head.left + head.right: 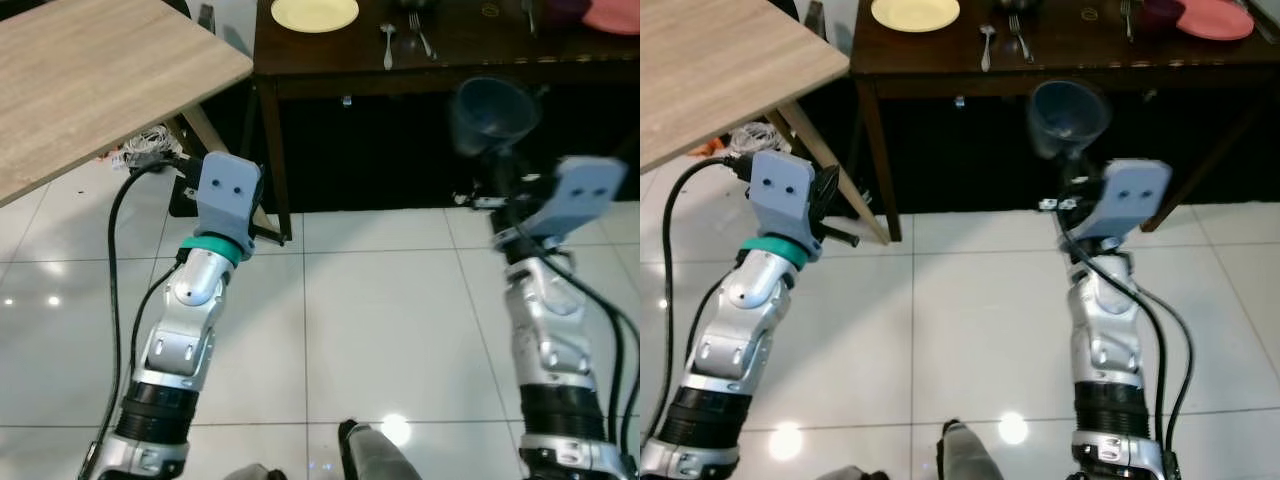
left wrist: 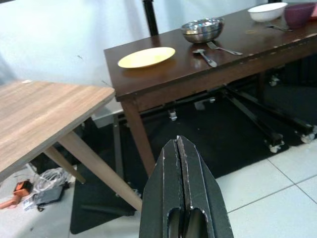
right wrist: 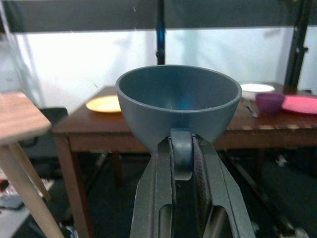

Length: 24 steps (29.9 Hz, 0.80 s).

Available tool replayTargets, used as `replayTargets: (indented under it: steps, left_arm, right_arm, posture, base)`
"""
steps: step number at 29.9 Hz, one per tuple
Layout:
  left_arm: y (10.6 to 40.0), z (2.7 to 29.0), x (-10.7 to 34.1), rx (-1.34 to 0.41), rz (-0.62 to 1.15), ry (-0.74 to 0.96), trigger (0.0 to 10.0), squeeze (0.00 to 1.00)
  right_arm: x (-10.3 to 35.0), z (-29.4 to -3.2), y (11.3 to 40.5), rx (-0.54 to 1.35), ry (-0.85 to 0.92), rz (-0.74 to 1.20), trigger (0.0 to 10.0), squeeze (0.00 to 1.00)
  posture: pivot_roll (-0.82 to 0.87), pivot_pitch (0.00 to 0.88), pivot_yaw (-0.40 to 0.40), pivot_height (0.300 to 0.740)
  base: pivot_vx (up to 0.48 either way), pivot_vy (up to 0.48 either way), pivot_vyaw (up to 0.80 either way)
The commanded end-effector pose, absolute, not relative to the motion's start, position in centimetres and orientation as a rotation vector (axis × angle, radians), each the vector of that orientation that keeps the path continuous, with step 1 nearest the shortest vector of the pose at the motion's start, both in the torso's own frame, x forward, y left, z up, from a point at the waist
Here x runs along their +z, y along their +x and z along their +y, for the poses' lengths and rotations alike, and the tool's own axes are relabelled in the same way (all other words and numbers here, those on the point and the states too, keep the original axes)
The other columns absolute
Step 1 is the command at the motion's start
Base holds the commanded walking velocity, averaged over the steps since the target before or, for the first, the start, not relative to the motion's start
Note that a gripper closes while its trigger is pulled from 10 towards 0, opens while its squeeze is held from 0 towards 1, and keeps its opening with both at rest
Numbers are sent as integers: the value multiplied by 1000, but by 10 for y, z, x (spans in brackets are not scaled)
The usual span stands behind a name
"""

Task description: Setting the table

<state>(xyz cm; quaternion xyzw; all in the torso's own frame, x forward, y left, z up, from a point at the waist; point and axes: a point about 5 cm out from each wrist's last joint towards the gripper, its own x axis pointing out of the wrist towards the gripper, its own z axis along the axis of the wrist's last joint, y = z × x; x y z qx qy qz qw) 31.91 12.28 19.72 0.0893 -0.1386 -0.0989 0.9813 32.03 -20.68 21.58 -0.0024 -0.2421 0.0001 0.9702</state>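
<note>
My right gripper point(image 3: 182, 148) is shut on the handle of a blue-grey cup point(image 3: 177, 104), held upright in the air in front of the dark brown table point(image 1: 460, 60). The same cup point(image 1: 492, 112) hangs just above the height of that table's top. On the dark table lie a yellow plate point(image 1: 314, 13), a spoon point(image 1: 388, 42) and a fork point(image 1: 421, 36), with a steel bowl point(image 2: 201, 29), a white bowl point(image 2: 266, 11), a purple cup point(image 1: 1160, 14) and a pink plate point(image 1: 1214, 20) further along. My left gripper point(image 2: 180, 148) is shut and empty, raised beside the light wooden table point(image 1: 90, 80).
White tiled floor point(image 1: 380, 320) lies under both arms. The light table's slanted legs point(image 2: 94, 166) and a tangle of cables point(image 1: 148, 148) sit at the left. A black mat and wheeled frame point(image 2: 277, 134) lie under the dark table.
</note>
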Motion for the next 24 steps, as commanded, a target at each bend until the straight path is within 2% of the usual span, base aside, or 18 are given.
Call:
replayTargets:
  steps: [1, 3, 9, 13, 24]
  left_arm:
    - [318, 126, 192, -193, -259, 183, 10000, 0]
    - [318, 126, 192, -193, -259, 183, 10000, 0]
    - [319, 128, 194, -169, -277, 192, 10000, 0]
    - [322, 131, 198, -144, -295, 211, 10000, 0]
    - [322, 129, 199, -150, -303, 212, 10000, 0]
  right_arm:
    - [210, -200, 320, 22, -7, -473, 10000, 0]
    - [210, -198, 320, 27, -6, -472, 10000, 0]
    - [206, -186, 319, 58, 7, -469, 10000, 0]
    - [206, -175, 320, 94, 19, -476, 10000, 0]
    - [205, -172, 321, 105, 19, -470, 10000, 0]
  posture:
    - [-30, 87, 110, 740]
    - [-30, 87, 110, 740]
    - [-29, 86, 114, 740]
    - [-28, 85, 115, 740]
    - [-28, 85, 111, 740]
  base:
    - [0, 0, 0]
    - [0, 0, 0]
    - [0, 0, -579]
    - [480, 0, 0]
    - [480, 0, 0]
